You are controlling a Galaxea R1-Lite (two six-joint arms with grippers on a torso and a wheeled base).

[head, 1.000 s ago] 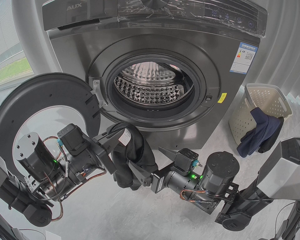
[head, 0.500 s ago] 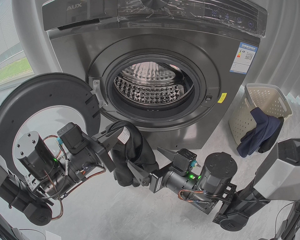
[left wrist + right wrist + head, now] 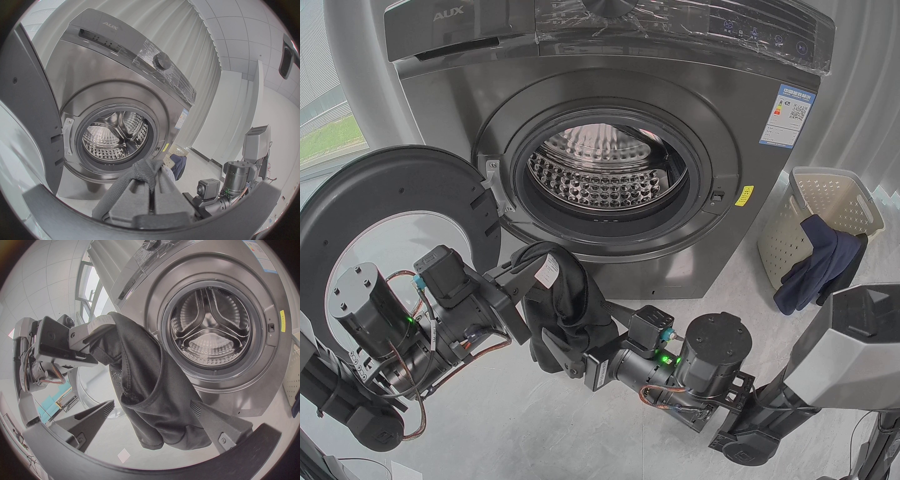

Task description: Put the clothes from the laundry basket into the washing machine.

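Fingers of the left gripper (image 3: 532, 270) are clamped together on the top edge of a black garment (image 3: 570, 306), just beside its white label. In the left wrist view the two pads (image 3: 134, 197) sit tight against each other, with a fold of the cloth bunched over their tips. From that grip the garment hangs down in a loose, creased bundle. It is in front of the washing machine (image 3: 675, 81) and lower than the rim of the round opening, outside the drum (image 3: 600, 169).

The right gripper (image 3: 581, 331) sits low in front of the washing machine, level with the hanging part of the garment. Its jaws are spread wide. In the right wrist view one finger lies on each side of the lower folds, and the hem hangs between them. Whether either finger touches the cloth cannot be told.

Behind both grippers the washing machine stands with its opening uncovered, and the ribbed steel drum shows through it. The door (image 3: 394, 187) is swung fully out on its hinge at the machine's left side, behind the left arm.

On the floor near the machine's lower right corner stands the pale laundry basket (image 3: 837, 194), tilted. Dark blue clothes (image 3: 819, 262) are draped over its front rim and hang down outside it, well apart from both grippers.
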